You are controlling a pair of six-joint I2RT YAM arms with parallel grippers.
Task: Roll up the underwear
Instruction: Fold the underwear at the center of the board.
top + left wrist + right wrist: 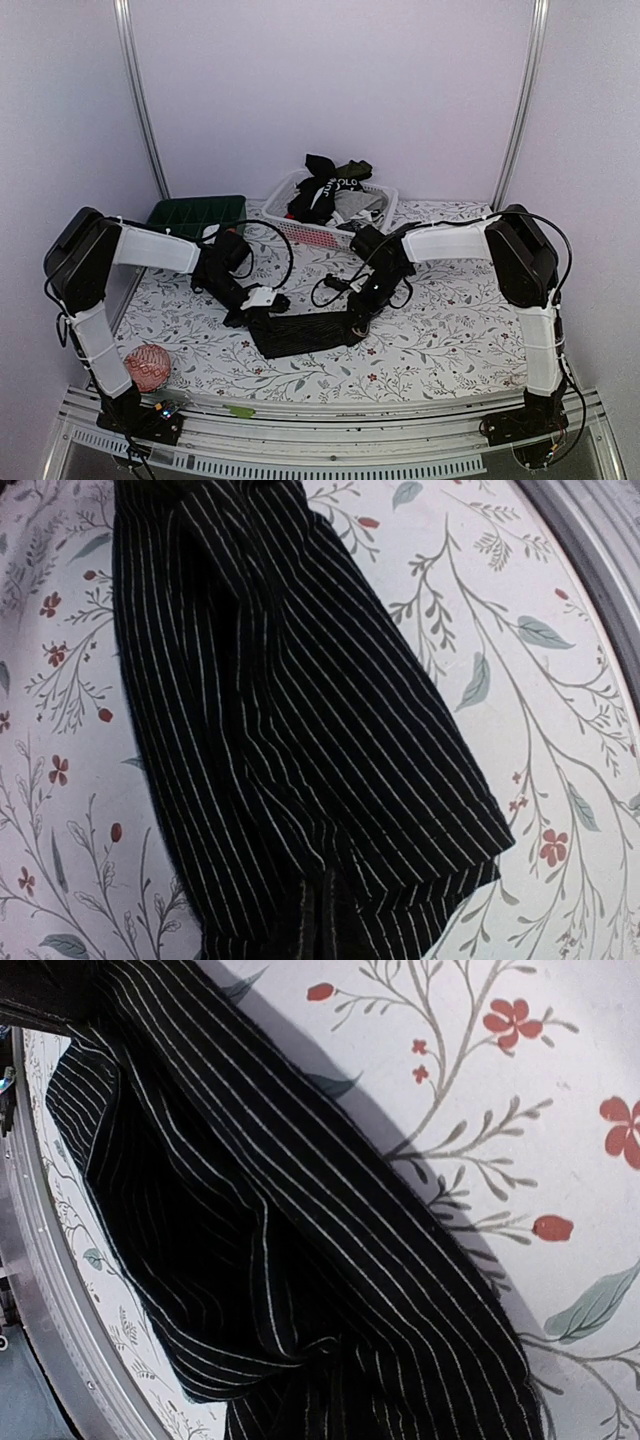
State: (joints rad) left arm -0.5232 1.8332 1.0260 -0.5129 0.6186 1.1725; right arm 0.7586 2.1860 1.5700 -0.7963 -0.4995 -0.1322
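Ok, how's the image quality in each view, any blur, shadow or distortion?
Top external: even lilac light, soft detail. Left wrist: pinstriped underwear sharp, table rail bowed by the lens. Right wrist: underwear throws a soft shadow on the floral tablecloth.

Floral table (pixel 450 320) w/ striped underwear (pixel 300 335), basket (pixel 300 230), green tray (pixel 197 214), pink ball (pixel 147 366).

The left arm (pixel 150 248) and right arm (pixel 450 242) have white link shells between bulky black joint housings. Thin black cables (pixel 288 255) loop along each forearm.
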